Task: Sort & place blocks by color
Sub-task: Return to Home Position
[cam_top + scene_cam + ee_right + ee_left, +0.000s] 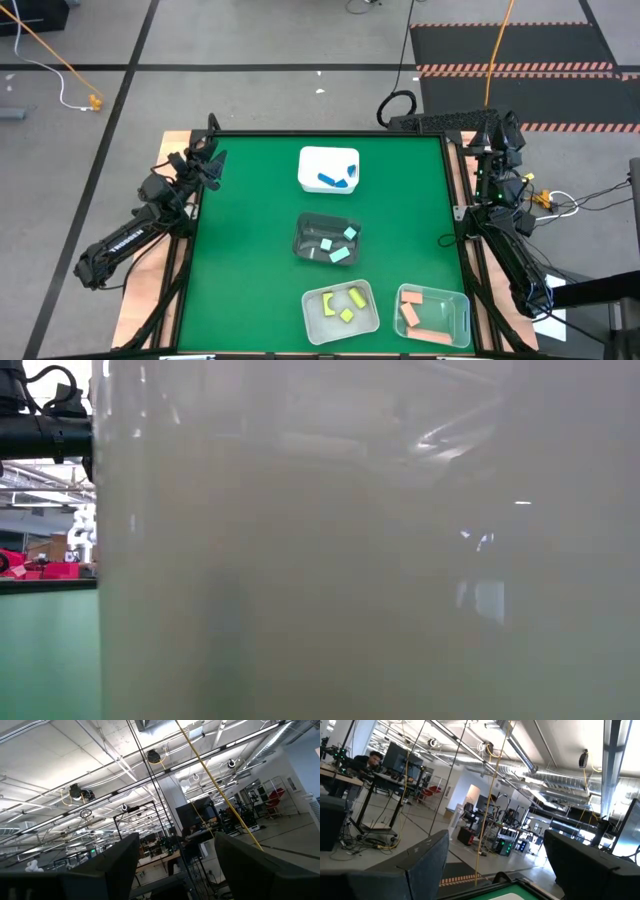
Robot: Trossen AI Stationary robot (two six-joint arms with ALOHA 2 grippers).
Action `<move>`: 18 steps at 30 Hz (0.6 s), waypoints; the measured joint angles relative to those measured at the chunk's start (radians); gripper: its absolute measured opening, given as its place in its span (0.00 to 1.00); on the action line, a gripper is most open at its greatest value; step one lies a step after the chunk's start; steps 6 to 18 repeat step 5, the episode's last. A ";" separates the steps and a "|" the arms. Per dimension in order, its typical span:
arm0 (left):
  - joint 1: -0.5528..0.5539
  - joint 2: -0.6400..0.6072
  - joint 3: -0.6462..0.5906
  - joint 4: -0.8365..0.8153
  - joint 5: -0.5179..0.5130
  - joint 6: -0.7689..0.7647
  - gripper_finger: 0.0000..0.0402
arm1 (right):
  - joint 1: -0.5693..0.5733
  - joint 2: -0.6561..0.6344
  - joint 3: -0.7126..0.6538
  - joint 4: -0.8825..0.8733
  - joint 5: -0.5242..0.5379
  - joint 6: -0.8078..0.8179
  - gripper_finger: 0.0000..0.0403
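Nearest the front edge of the table (250,290), just in front of the dark bin (304,236), stands a clear tub (312,322) with the yellow blocks (345,303) inside. The second tub (462,310), to the front right of the dark bin, holds the pink blocks (420,318). In the low view a pale tub wall (350,560) fills almost the whole picture; which tub it is I cannot tell. The dark bin itself, in the middle of the table, contains the mint blocks (338,252). Just behind the dark bin the white bin (315,158) holds the blue blocks (333,181). The left gripper (210,152) hangs at the table's edge, left of the dark bin and well apart from it; its fingers (420,865) are spread and hold nothing. The right gripper (500,128) is behind and to the right of the dark bin, outside the table corner, also released, with fingers (115,865) apart and empty. Beyond the table, a person (370,760) sits at a desk.
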State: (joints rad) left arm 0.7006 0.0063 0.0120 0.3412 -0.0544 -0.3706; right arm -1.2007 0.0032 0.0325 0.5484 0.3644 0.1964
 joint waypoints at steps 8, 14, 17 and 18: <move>0.000 0.000 0.000 0.000 0.000 0.000 0.81 | 0.000 0.000 0.000 0.000 0.000 0.000 0.62; 0.000 0.000 0.000 0.000 0.000 0.000 0.81 | 0.000 0.000 0.000 0.000 0.000 0.000 0.62; 0.000 0.000 0.000 0.000 0.000 0.000 0.81 | 0.000 0.000 0.000 0.000 0.000 0.000 0.62; 0.000 0.000 0.000 0.000 0.000 0.000 0.81 | 0.000 0.000 0.000 0.000 0.000 0.000 0.62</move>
